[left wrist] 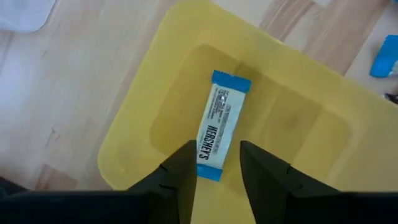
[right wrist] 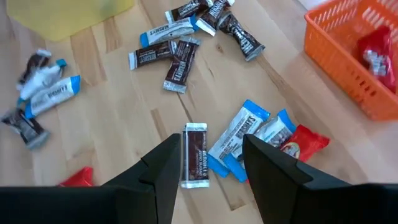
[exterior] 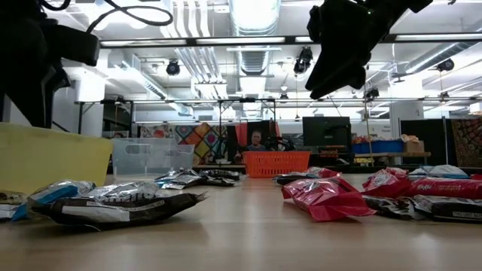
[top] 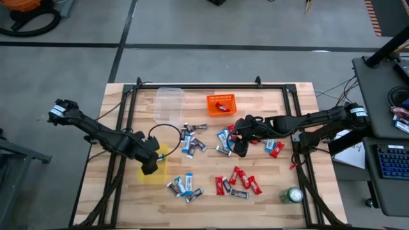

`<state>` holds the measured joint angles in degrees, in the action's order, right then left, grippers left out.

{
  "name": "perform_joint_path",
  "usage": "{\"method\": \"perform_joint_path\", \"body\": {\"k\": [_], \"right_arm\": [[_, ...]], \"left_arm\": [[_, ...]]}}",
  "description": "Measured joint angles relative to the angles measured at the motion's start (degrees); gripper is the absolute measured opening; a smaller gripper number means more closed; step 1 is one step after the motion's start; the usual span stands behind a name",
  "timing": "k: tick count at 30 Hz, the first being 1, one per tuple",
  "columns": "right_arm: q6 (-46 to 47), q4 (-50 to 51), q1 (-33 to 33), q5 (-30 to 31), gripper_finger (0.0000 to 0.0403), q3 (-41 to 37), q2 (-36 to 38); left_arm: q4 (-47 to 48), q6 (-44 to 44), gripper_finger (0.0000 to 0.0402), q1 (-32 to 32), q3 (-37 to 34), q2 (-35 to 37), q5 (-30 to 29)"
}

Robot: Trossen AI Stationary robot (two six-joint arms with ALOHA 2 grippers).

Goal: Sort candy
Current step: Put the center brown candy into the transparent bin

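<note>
My left gripper (top: 150, 166) hangs open over the yellow bin (top: 158, 174), pointing steeply down. A blue-and-white candy bar (left wrist: 221, 118) lies flat on the bin's floor below the fingertips. My right gripper (top: 238, 145) hovers open above the candy at the table's middle right. Below its gap a dark brown bar (right wrist: 194, 163) lies on the wood, with blue-and-white bars (right wrist: 239, 138) beside it. More candy lies in loose groups: dark and blue (top: 192, 140), mixed (top: 185, 186), red (top: 238, 182).
An orange basket (top: 221, 103) holding red candy and a clear bin (top: 169, 104) stand at the table's far side. A green can (top: 294, 195) stands near the front right corner. Black frame rails (top: 125, 128) run along the table's sides.
</note>
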<state>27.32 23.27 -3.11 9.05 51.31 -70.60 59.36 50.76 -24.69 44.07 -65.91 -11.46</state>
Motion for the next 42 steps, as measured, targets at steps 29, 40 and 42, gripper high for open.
{"method": "perform_joint_path", "body": {"k": [29, 40, 42], "right_arm": [[30.2, 22.3, 3.7, -0.5, 0.0162, 0.0, -7.1], [32.1, 26.2, 3.6, -3.1, 0.0162, 0.0, -6.7], [32.1, 26.1, 3.6, -3.3, 0.0162, 0.0, -6.7]], "left_arm": [[-39.4, -44.3, 0.0084, 0.0, 0.0, 3.3, -22.3], [-39.5, -43.3, 0.0084, 0.0, 0.0, 3.2, -23.7], [-39.5, -42.8, 0.0084, 0.0, 0.0, 3.2, -23.7]]}}
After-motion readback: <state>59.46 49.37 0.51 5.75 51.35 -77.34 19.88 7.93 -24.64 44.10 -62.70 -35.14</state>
